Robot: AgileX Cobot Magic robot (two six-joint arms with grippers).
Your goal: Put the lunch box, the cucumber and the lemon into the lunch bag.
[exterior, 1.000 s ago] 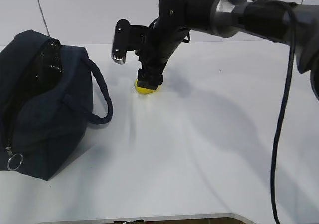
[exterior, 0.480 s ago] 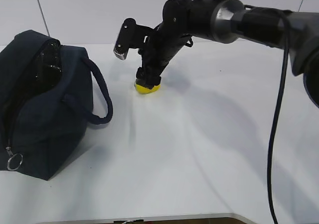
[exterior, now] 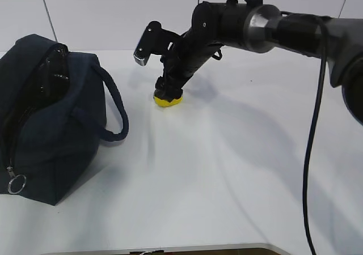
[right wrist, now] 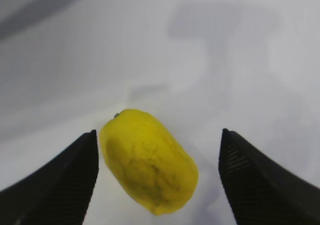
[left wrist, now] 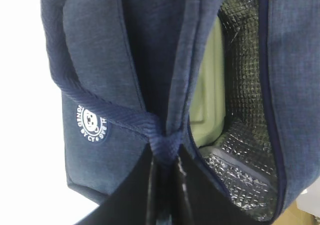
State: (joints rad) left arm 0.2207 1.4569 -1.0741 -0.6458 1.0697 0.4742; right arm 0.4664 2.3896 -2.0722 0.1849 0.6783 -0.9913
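Closest to the right wrist camera, the right gripper is seen with its two dark ribbed fingers spread wide apart, and the lemon is found between them on the white table; it lies just beside the finger on the left of that view and clearly apart from the other one, with nothing clamped. From the exterior view, the same gripper is lowered over the lemon, which is partly hidden beneath the fingertips. At the left gripper, the fingers are closed together on a loop handle of the lunch bag, the navy strap being pinched just above the fingertips. Beyond that grip, to its right, the bag's mouth is held open, dark textured lining is exposed, and the pale green lid of the lunch box is seen inside. A small white emblem is carried on the bag's outer wall, left of the grip. The cucumber cannot be made out.
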